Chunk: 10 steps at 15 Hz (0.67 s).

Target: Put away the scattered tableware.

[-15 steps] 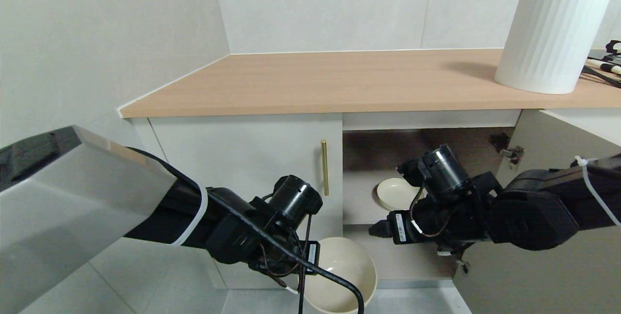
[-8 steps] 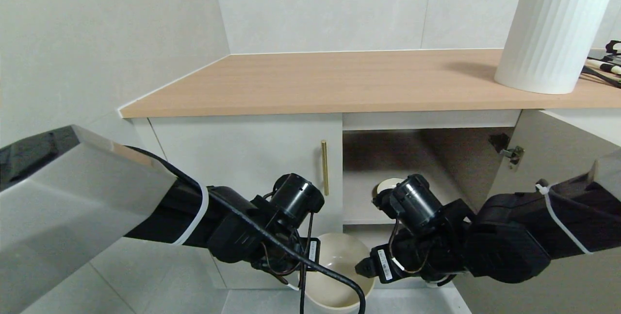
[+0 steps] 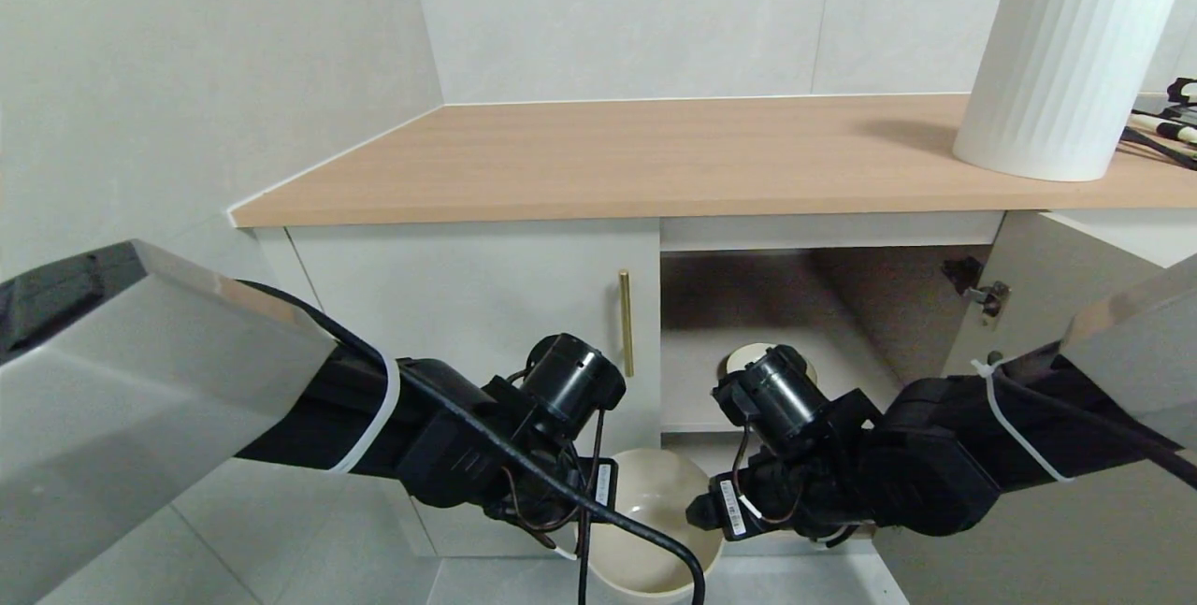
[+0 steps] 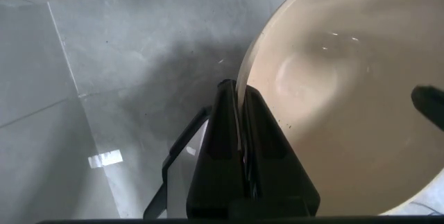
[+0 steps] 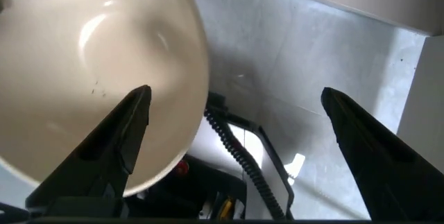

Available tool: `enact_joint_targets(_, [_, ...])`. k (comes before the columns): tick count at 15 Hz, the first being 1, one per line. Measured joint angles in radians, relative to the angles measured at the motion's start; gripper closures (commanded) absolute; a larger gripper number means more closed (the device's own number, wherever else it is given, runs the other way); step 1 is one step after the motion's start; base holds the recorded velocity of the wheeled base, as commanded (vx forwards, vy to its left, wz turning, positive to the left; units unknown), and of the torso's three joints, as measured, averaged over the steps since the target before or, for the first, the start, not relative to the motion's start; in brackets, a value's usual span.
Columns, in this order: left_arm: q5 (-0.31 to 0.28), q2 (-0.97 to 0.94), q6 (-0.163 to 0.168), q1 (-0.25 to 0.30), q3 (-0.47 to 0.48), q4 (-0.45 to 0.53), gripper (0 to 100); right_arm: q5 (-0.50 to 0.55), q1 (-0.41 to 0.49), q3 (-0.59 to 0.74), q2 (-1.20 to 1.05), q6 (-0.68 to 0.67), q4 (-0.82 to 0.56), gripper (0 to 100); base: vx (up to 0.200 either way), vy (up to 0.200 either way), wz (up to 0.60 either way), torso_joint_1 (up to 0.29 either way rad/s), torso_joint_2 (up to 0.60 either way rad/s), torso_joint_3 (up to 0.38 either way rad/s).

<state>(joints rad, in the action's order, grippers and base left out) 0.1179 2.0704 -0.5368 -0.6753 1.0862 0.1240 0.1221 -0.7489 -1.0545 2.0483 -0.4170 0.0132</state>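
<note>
My left gripper (image 3: 598,500) holds a cream bowl (image 3: 655,523) low in front of the cabinet, above the grey floor. Its fingers (image 4: 239,137) are shut on the bowl's rim, one inside and one outside the cream bowl (image 4: 340,92). My right gripper (image 3: 699,511) sits at the bowl's opposite rim and is open. In the right wrist view one finger (image 5: 128,130) hangs over the bowl (image 5: 83,64), the other stands outside it, and the rim lies between them, untouched. A second cream dish (image 3: 743,357) rests on the cabinet shelf, half hidden behind my right wrist.
The left cabinet door with its gold handle (image 3: 626,323) is closed; the right door (image 3: 1075,306) stands open. On the wooden countertop (image 3: 608,156) stands a tall white ribbed container (image 3: 1066,72), with utensils (image 3: 1169,123) at the far right.
My right arm has pulled back from the cabinet shelf and dropped down and left to the bowl's free rim. The left arm and its bowl have hardly moved.
</note>
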Motion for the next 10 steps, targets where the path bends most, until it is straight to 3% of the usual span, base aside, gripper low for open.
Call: enact_joint_targets(10, [-0.002, 0.000, 0.000, -0.001, 0.001, -0.001, 100, -0.001, 0.001, 0.000, 0.009, -0.011, 0.018, 100, 0.000, 0.000, 0.00, 0.000, 0.00, 0.000])
